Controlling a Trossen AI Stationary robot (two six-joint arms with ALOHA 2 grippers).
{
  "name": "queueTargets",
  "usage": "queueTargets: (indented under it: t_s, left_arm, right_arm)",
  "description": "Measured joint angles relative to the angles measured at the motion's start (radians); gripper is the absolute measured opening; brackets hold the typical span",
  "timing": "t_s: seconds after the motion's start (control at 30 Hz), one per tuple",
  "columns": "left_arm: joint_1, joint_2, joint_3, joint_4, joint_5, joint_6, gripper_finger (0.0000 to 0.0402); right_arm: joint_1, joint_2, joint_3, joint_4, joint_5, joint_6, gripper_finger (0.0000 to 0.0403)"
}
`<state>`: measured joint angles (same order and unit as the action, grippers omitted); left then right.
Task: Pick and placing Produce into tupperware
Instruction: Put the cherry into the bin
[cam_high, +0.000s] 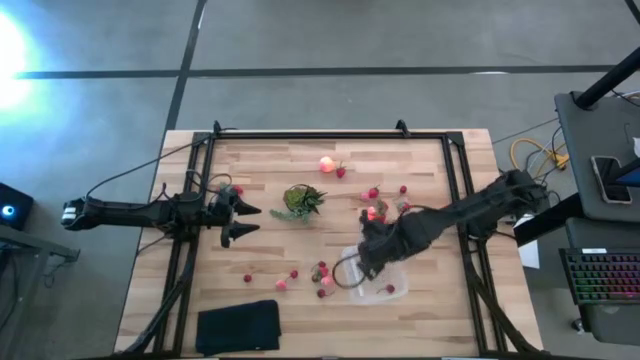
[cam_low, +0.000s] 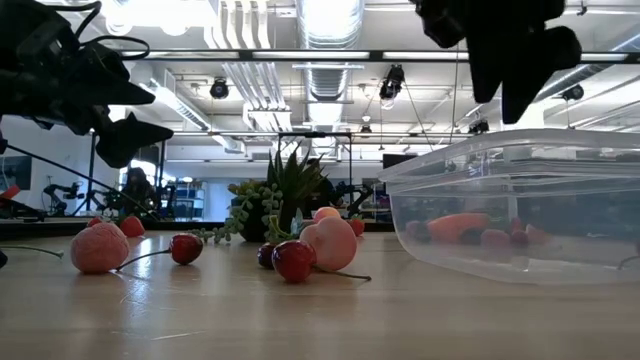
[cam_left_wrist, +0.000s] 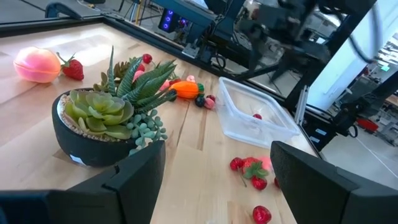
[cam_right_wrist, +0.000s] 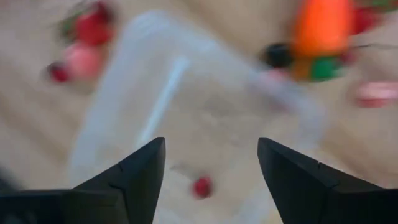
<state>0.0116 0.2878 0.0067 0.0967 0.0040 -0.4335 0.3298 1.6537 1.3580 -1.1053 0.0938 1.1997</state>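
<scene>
The clear tupperware (cam_high: 385, 283) stands on the table right of centre, with one red berry (cam_right_wrist: 201, 186) on its floor. My right gripper (cam_right_wrist: 211, 143) hangs open above its left part (cam_high: 365, 262), pointing down and touching nothing. Produce lies scattered on the wood: a peach-pink round piece (cam_high: 327, 165) and a strawberry at the far middle, an orange-red piece (cam_high: 375, 212) and berries beyond the box, and a cluster of red and pink pieces (cam_high: 320, 272) left of it. My left gripper (cam_high: 245, 220) waits open at the table's left, facing the plant.
A green leafy plant in a dark pot (cam_high: 300, 200) stands at the table's middle, close before my left gripper. A flat black pad (cam_high: 238, 325) lies at the near left. A black frame (cam_high: 330, 135) runs along the far and side edges.
</scene>
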Motion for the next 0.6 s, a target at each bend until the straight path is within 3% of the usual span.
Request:
queueTargets:
  t_s: [0.13,0.27,0.6]
  left_arm:
    - [0.000,0.000,0.000,0.000,0.000,0.000,0.0277]
    - [0.000,-0.002,0.000,0.000,0.000,0.000,0.0277]
    - [0.000,-0.001,0.000,-0.001,0.000,0.000,0.0277]
  right_arm:
    - [-0.102,0.000,-0.026,-0.098,0.004,-0.012,0.0221]
    - [-0.183,0.001,-0.061,-0.087,-0.047,-0.037,0.0196]
    - [-0.256,0.043,-0.073,-0.052,-0.031,-0.109,0.0175]
